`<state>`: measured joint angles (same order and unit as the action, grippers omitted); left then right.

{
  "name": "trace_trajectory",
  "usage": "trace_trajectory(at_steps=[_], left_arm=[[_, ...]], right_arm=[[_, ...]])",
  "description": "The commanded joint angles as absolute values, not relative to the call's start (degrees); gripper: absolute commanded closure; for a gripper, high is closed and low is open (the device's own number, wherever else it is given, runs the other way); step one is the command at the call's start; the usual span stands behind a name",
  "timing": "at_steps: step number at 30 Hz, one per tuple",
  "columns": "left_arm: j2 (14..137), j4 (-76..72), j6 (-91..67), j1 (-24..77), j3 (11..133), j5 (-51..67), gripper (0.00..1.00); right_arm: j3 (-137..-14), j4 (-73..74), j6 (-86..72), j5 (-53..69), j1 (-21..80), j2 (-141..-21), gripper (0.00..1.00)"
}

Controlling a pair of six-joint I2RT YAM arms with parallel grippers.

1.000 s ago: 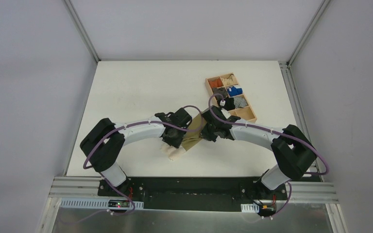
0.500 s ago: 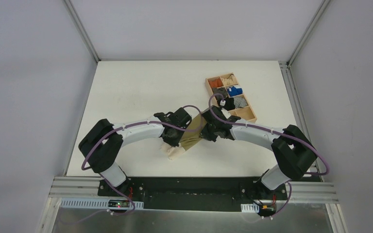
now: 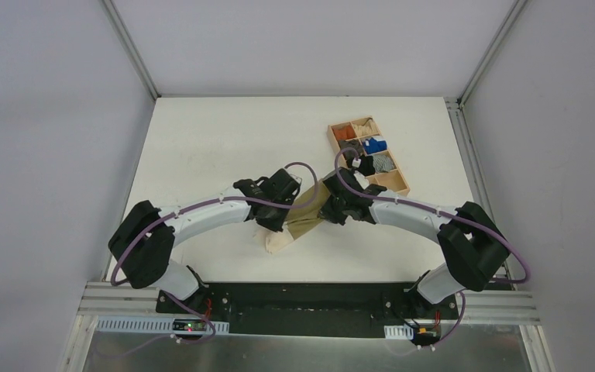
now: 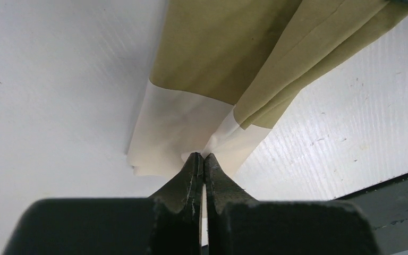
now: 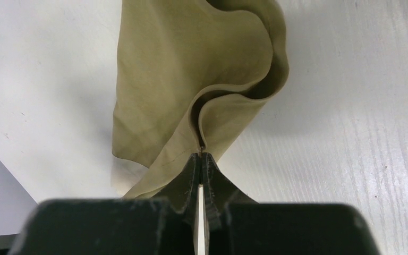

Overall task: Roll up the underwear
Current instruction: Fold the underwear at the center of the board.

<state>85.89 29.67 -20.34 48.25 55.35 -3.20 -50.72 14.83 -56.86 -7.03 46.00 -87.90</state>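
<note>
Now the left elbow swings outward, cloth pinched at both ends

Nearest the arm bases, the cream waistband [image 4: 175, 127] of the underwear [image 3: 304, 218] lies on the table [image 3: 201, 139], spreading ahead of the left gripper [image 4: 202, 156] and to its left. That gripper's fingers are pressed together on a small peak of the waistband edge. Compared with a second ago, the left arm's elbow has swung out to its own left. Its wrist has risen a little.

Just beyond, the right gripper [image 5: 201, 155] has scarcely moved. Its fingers are clamped on a raised fold of olive fabric that billows ahead of the tips.

Judging from this, the garment is being tugged straight rather than rolled, and no roll has formed yet. Farther off, past the right fingers, sits the compartment tray [image 3: 331, 138] of small bundles.
</note>
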Motion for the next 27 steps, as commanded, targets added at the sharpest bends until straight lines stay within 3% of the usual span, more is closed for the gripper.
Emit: trace_trajectory(at_steps=[1, 27], left_arm=[[82.24, 31.74, -21.96, 47.87, 54.58, -3.87, 1.00], [81.40, 33.75, -28.30, 45.12, 50.32, -10.44, 1.00]], right_arm=[[-53.29, 16.21, -55.91, -8.29, 46.22, -85.68, 1.00], [-69.58, 19.22, -48.33, -6.79, 44.37, -99.20, 1.00]])
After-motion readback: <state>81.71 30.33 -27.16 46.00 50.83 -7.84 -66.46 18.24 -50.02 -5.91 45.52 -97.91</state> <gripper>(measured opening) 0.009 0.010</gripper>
